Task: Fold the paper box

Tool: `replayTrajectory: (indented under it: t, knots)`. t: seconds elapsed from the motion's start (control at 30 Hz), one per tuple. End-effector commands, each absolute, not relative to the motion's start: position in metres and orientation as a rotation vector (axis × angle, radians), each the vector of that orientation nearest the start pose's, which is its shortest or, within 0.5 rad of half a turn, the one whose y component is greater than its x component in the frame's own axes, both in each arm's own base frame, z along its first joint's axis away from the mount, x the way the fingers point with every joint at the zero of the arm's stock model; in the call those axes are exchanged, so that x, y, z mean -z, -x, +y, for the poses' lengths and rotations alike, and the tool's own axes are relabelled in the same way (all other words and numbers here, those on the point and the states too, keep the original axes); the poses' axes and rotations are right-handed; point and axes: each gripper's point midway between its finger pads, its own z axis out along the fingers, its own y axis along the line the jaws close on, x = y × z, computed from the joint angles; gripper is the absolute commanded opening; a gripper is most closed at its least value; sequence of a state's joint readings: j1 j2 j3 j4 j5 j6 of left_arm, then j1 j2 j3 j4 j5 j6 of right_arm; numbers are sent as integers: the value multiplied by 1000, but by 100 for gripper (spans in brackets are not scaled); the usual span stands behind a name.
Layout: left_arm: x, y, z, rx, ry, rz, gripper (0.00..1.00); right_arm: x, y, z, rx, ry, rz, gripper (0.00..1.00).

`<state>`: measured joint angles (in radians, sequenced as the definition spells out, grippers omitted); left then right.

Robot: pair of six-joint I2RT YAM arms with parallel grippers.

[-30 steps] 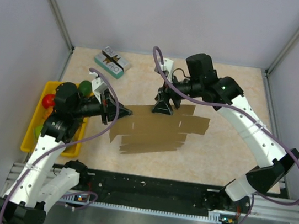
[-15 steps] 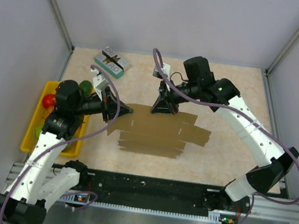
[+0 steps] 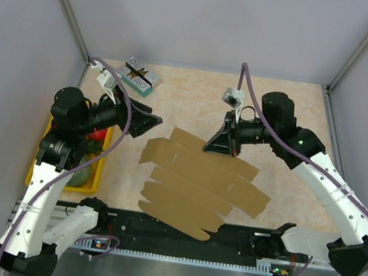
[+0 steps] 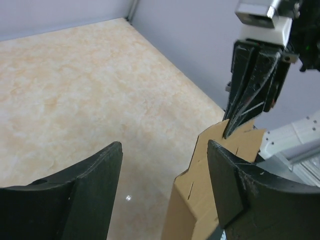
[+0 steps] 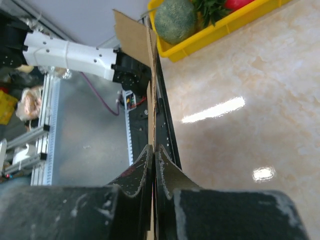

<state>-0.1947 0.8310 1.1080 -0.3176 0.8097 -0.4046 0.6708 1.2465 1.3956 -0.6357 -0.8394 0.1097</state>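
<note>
The paper box (image 3: 199, 178) is a flat brown cardboard sheet with tabs, lifted and tilted over the table's near half. My right gripper (image 3: 210, 146) is shut on its far edge. In the right wrist view the fingers (image 5: 145, 165) pinch the sheet (image 5: 133, 36), seen edge-on. My left gripper (image 3: 151, 121) hangs open just left of the sheet's far left corner, touching nothing. The left wrist view has the cardboard (image 4: 207, 172) beside the right finger (image 4: 230, 180), and the right gripper (image 4: 231, 131) clamping its corner beyond.
A teal-and-white printed box (image 3: 138, 75) lies at the back left. A yellow tray (image 3: 98, 170) with fruit and a green melon (image 5: 175, 20) sits at the left edge. The sheet's near end overhangs the black rail (image 3: 245, 237) by the arm bases.
My left gripper has opened, let go of the sheet and drawn back to the left. My right gripper has shut on the sheet's far edge, swinging right; the sheet now tilts.
</note>
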Motion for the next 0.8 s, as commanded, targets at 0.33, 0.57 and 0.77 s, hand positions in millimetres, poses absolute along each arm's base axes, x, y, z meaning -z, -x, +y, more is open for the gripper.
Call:
replayTrajectory:
  t: [0.33, 0.57, 0.77]
  knots:
    - [-308, -296, -177, 1090, -127, 1904, 44, -253, -266, 281, -1183, 1040, 1783, 0]
    - [-261, -320, -178, 1018, -177, 1955, 44, -236, -280, 289, -1186, 1016, 1781, 0]
    - [-237, -331, -189, 1069, -280, 2057, 40, -236, -273, 297, -1272, 1036, 1739, 0]
